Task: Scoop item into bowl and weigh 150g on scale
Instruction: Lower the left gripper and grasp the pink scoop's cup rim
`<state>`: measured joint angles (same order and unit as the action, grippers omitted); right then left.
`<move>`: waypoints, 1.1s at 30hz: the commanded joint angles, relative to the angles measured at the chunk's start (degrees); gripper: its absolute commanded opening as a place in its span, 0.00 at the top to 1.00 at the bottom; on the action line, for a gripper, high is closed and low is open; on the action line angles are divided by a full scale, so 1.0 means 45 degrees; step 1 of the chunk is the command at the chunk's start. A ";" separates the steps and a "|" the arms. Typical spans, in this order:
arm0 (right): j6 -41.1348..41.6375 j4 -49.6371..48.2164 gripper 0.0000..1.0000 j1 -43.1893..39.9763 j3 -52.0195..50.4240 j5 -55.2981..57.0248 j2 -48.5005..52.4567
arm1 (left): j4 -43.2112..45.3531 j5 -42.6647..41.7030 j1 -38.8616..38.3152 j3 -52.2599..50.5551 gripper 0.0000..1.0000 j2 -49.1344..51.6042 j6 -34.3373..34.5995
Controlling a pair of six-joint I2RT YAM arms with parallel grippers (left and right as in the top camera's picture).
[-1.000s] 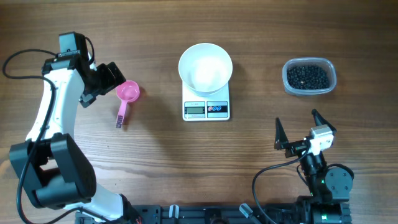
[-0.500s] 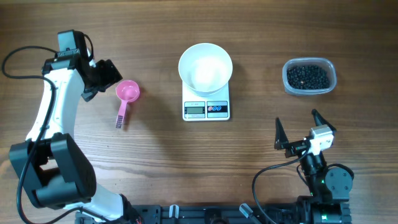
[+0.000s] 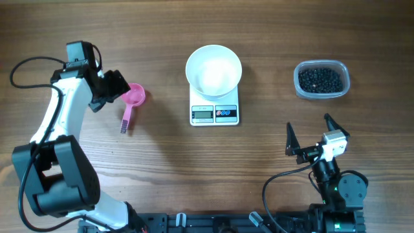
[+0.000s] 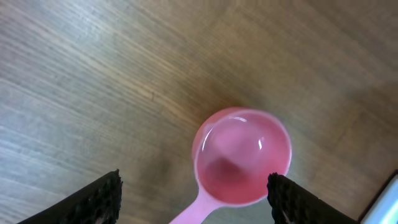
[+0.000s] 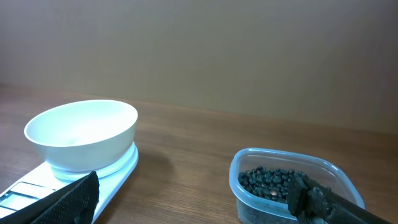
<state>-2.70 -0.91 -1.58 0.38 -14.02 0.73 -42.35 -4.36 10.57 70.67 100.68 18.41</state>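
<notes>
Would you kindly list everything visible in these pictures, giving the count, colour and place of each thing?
bowl: one, white, standing on the scale, looks empty
scale: one, white with a grey display, middle of the table
tub: one, clear plastic, far right of the table
beans: many, black, inside the tub
scoop: one, pink, lying left of the scale, cup empty
table: one, brown wood, under everything
left hand: one, black, open, above the table just left of the scoop's cup, apart from it
right hand: one, black, open, holding nothing, near the right front edge
</notes>
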 commanded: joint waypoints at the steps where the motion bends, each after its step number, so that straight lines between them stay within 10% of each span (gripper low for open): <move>1: -0.0063 -0.0053 0.00 0.0049 -0.0019 0.0117 -0.0117 | 0.0253 -0.0160 -0.0053 -0.0078 0.21 0.0160 0.0131; 33: -0.0063 -0.0053 0.00 0.0049 -0.0019 0.0117 -0.0117 | 0.1574 -0.0102 -0.0398 -0.0413 0.35 0.0835 0.0350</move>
<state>-2.70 -0.89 -1.58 0.38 -14.02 0.73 -35.53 -4.54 8.78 69.58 103.57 19.70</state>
